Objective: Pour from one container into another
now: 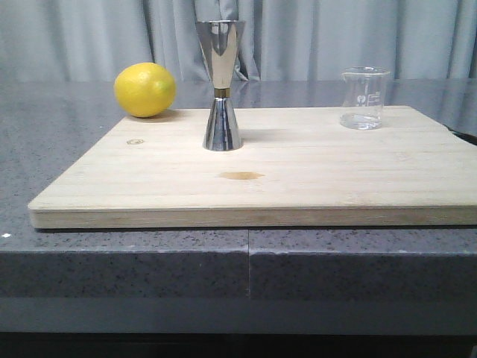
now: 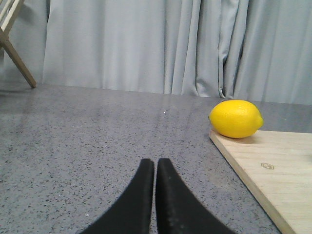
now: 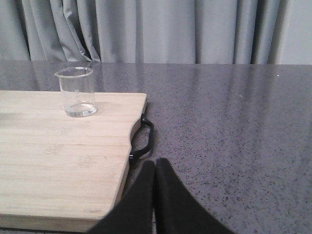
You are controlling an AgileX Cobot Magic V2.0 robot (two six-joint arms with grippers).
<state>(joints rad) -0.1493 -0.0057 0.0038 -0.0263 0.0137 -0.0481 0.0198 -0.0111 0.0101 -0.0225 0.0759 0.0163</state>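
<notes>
Claws first: both are pressed shut on nothing, each resting low over bare counter off either end of a wooden board.

Front view: the board (image 1: pixel 298 171) lies on a grey speckled counter (image 1: pixel 119 261). A steel measuring cup (image 1: pixel 221 86), shaped like an hourglass, stands upright near the middle of the board. A small clear glass beaker (image 1: pixel 364 98) stands upright near the board's far right corner, well apart from the cup. A lemon (image 1: pixel 144 89) sits at the far left corner. A small amber stain (image 1: pixel 241 176) marks the wood in front of the cup. Whether either vessel holds liquid cannot be told.

Left wrist view: the left claw (image 2: pixel 155 168) points across the counter, its black fingers (image 2: pixel 141 195) touching, with the lemon and the board's left edge ahead.

Right wrist view: the right claw (image 3: pixel 155 170) is likewise closed, beside the board's black handle (image 3: pixel 142 139), the beaker ahead near the far edge.

Judgement: both vessels upright and both arms clear fits either a pour to come or a pour finished; the stain does not settle which.
</notes>
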